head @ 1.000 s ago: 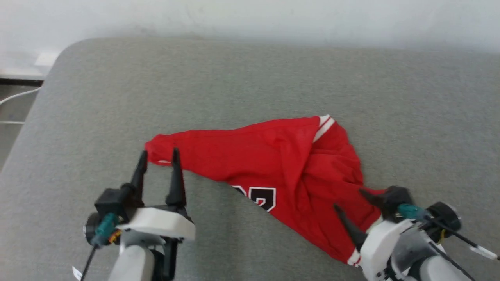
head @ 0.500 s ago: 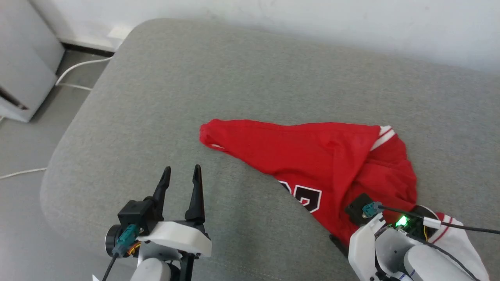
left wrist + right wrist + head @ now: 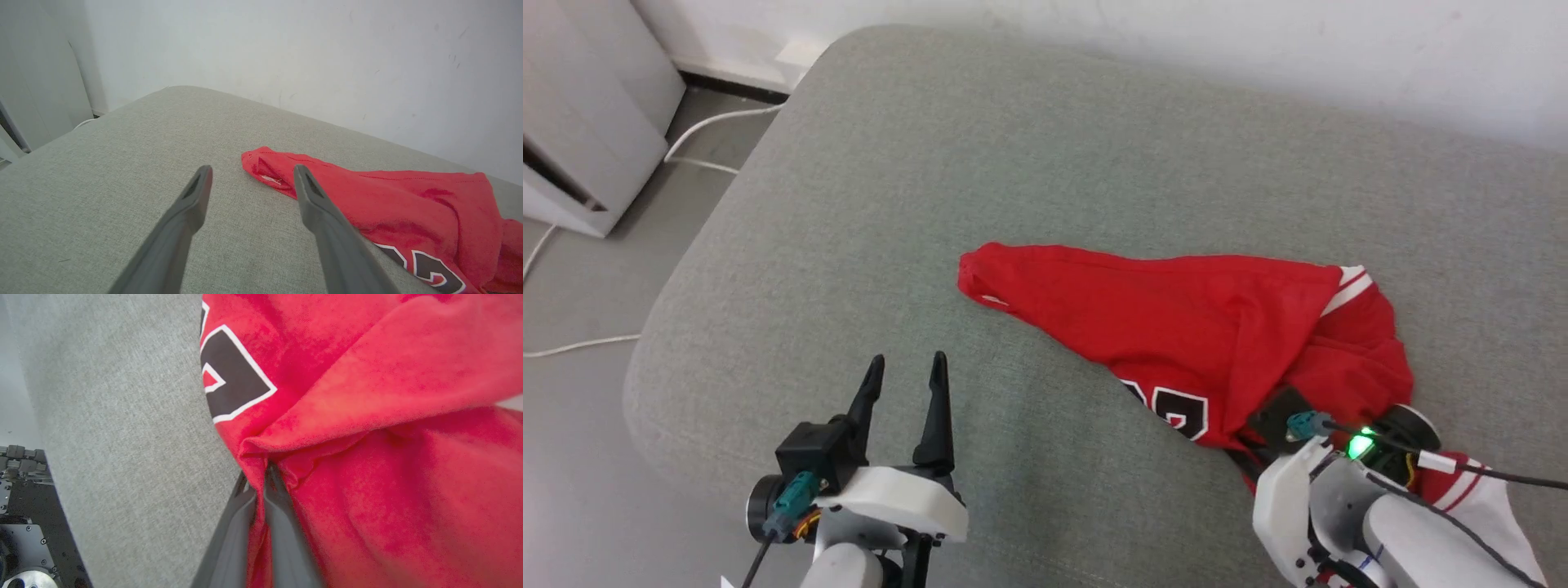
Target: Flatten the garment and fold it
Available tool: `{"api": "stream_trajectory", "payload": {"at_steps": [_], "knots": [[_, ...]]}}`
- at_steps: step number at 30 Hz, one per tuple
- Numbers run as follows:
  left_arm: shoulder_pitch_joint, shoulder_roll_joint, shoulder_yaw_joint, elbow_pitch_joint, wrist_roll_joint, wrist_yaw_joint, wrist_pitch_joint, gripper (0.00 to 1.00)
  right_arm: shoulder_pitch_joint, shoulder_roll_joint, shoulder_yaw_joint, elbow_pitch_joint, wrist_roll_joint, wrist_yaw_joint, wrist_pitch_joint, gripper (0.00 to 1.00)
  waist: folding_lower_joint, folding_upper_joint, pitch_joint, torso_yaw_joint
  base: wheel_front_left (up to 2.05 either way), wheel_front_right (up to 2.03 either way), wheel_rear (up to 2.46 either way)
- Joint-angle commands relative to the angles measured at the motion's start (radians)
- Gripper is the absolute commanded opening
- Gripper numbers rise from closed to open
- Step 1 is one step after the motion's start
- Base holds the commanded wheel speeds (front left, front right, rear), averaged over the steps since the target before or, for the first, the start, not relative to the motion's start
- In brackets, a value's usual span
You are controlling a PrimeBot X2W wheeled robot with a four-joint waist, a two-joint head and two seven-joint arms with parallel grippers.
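Presently, note red soft-fabric T-shirt with black-and-white block lettering (image 3: 1176,327) lying bunched on grey fabric cushion (image 3: 1013,163), toward 3 o'clock in head view, tapering to a point near centre. Record right gripper (image 3: 265,477) at 5 o'clock, long dark fingers pressed together on a red fold just beside the lettering. Record left gripper (image 3: 907,359) at 7 o'clock, fingers spread, well apart from cloth, over cushion.

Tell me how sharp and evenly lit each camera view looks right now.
Head view: soft, even light, faint shadows, the garment sharp, a green lamp glowing on the right wrist. Left wrist view: the left gripper blurs near the lens, cushion crisp. Right wrist view: the right gripper out of focus, lettering clear.
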Motion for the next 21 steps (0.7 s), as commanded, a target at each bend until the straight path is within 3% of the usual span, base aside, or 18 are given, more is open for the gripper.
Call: {"api": "stream_trajectory", "payload": {"at_steps": [1, 8, 14, 17, 21], "knots": [[0.006, -0.005, 0.005, 0.003, 0.008, -0.003, -0.005, 1.0, 0.005, 0.006, 0.016, -0.003, 0.004, -0.001, -0.007, 0.0, -0.0001, 0.0, -0.037, -0.041, 0.0, 0.0, 0.0], [0.024, -0.005, 0.028, -0.001, 0.022, -0.01, -0.005, 1.0, -0.026, -0.044, -0.022, -0.22, 0.027, -0.001, -0.043, 0.0, -0.0001, 0.0, -0.077, -0.106, 0.0, 0.0, 0.0], [0.028, -0.005, 0.023, -0.011, 0.017, -0.011, -0.005, 1.0, -0.032, -0.125, -0.22, -0.414, 0.105, -0.001, 0.054, 0.0, -0.0001, 0.0, -0.056, -0.132, 0.0, 0.0, 0.0], [0.021, -0.005, 0.012, -0.012, 0.013, -0.011, -0.005, 1.0, -0.05, -0.171, -0.35, -0.431, 0.116, -0.001, 0.106, 0.0, -0.0001, 0.0, -0.027, -0.137, 0.0, 0.0, 0.0], [-0.007, -0.005, -0.01, -0.013, 0.007, -0.011, -0.005, 1.0, -0.077, -0.217, -0.492, -0.336, 0.1, -0.001, 0.163, 0.0, -0.0001, 0.0, 0.023, -0.124, 0.0, 0.0, 0.0]]}}
